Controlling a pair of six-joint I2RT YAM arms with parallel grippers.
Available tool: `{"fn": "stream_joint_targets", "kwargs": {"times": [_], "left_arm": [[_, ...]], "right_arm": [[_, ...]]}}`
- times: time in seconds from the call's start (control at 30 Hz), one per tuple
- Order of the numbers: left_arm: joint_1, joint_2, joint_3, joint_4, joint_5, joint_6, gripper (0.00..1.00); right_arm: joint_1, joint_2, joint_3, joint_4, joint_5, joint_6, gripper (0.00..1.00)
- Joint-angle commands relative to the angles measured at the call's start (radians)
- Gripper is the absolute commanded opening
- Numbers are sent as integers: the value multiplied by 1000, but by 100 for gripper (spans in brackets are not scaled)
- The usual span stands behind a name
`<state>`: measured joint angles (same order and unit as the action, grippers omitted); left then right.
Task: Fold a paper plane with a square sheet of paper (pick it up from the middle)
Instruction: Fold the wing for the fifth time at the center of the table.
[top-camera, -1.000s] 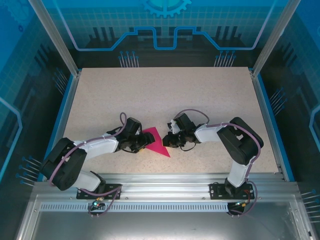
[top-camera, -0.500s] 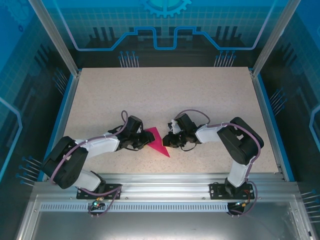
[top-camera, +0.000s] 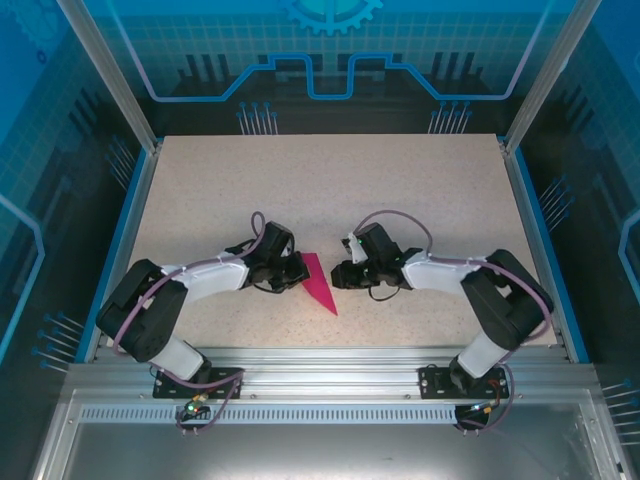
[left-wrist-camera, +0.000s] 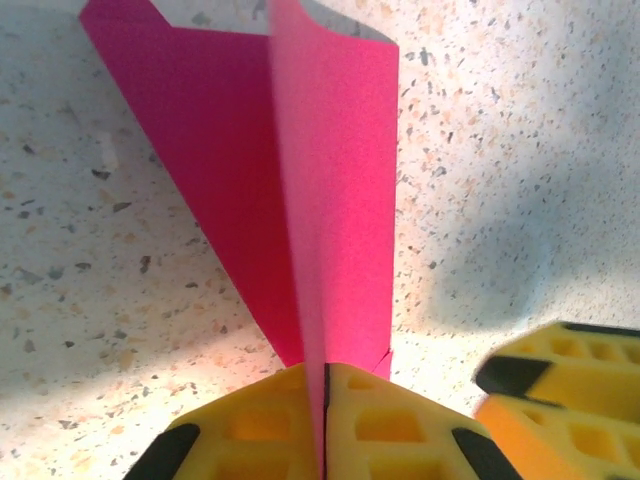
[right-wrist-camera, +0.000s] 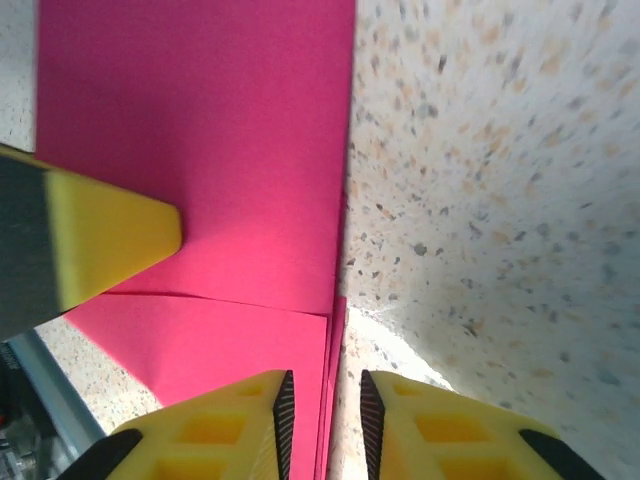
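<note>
Scene: the paper (top-camera: 318, 283) lies on the table (top-camera: 330, 190) at lower centre of the top view, between the two grippers.
Paper state: already folded into a narrow, pointed wedge. Its tip points toward the bottom of the frame, and several layers show along one edge in the right wrist view.
Left gripper (top-camera: 297, 273): jaws clenched on the paper. In the left wrist view the pads (left-wrist-camera: 250, 435) meet at bottom centre, and a raised pink flap runs up the frame from the seam between them.
Right gripper (top-camera: 340, 275): jaws slightly parted. In the right wrist view the layered paper edge sits in the gap at bottom centre. The pads (right-wrist-camera: 225, 425) do not appear to press it.
Spacing: the grippers are close together on opposite sides of the wedge. One left finger (right-wrist-camera: 110, 240) shows over the paper at the left of the right wrist view.
Step in hand (judged): a late fold. The left gripper pinches the centre crease upright while the right stands at the opposite edge.
Progress (judged): well advanced. The dart outline is present, but the wings are not clearly finished.
Next move calls for (judged): keep the left pinch firm on the crease. Set the right jaws fully over one layer before closing, then press or draw along the fold.
Risk (judged): the thin paper may slip or buckle if both arms pull apart.
</note>
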<state>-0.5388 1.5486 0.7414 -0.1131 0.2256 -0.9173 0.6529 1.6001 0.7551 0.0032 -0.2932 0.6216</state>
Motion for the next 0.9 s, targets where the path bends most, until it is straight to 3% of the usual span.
{"fn": "stream_joint_targets", "kwargs": {"times": [0.0, 0.2, 0.33, 0.43, 0.63, 0.87], "left_arm": [[-3, 21, 49, -80, 21, 14, 5], [0, 35, 76, -119, 29, 10, 4], [4, 48, 85, -115, 40, 3, 4], [6, 56, 92, -114, 47, 4, 4], [6, 59, 95, -112, 55, 8, 4], [7, 54, 96, -112, 58, 14, 4]], "right_arm": [[52, -91, -30, -36, 119, -129, 30], [212, -175, -77, 14, 314, -296, 42], [322, -203, -188, 232, 445, -446, 45], [395, -170, -203, 289, 524, -557, 46], [478, -39, -149, 349, 647, -669, 46], [506, 46, -118, 385, 772, -734, 42]]}}
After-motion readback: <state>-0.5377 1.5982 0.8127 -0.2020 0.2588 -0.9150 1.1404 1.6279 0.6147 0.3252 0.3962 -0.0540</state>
